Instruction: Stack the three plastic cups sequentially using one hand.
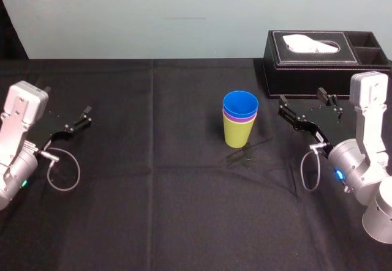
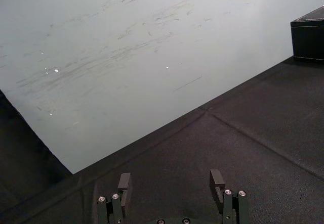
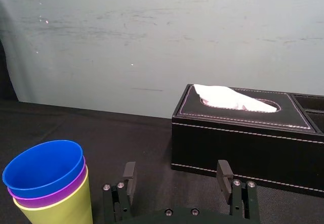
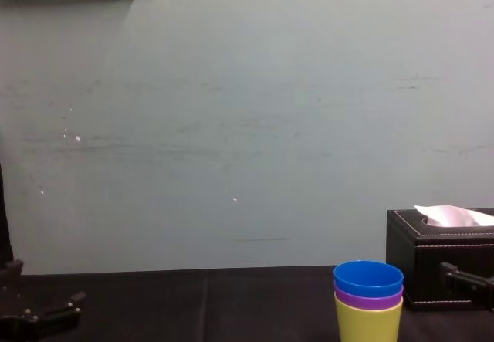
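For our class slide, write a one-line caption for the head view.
Stack done: blue cup in purple cup in yellow-green cup mid-table; left gripper and right gripper open either side, tissue box behind.

Left end effector (image 2: 170, 181) at left, right end effector (image 3: 176, 171) at right, jaws spread

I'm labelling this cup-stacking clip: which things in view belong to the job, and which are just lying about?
Job:
- blue plastic tumbler, nested in the purple plastic tumbler, itself in the lime yellow-green plastic tumbler
- right gripper, open beside them
- left gripper, open, parked far to the left

Lying about:
- black leather-look tissue box with its white tissue
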You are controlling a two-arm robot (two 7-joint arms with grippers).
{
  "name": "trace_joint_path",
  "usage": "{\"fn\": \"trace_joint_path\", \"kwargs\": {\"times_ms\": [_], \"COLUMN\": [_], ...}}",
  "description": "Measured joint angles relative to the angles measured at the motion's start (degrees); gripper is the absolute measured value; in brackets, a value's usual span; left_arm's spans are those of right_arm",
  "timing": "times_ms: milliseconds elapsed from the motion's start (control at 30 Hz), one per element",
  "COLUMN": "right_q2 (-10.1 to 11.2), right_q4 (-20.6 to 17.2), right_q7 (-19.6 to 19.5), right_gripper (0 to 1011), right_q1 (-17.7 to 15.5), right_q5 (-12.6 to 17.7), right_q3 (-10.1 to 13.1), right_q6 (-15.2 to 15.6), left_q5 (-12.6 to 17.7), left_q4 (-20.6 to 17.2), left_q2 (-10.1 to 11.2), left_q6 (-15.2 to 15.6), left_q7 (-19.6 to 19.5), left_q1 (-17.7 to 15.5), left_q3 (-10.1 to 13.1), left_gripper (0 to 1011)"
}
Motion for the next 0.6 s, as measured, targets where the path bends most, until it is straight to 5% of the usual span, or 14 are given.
{"fn": "trace_joint_path", "kwargs": {"times_ms": [600], "right_q2": [0.0], "right_q4": [0.0], "right_q7": [-0.1], "right_gripper": [1000], "right_q1": [0.0], "right_q5": [0.0], "right_q3": [0.0], "right_q6": [0.0], "left_q5": [0.0], "left_q4": [0.0], "left_q2": [0.0], "left_q6": [0.0], "left_q7": [0.0], "left_q1": [0.0], "left_q3": [0.0], "left_gripper": [1011]}}
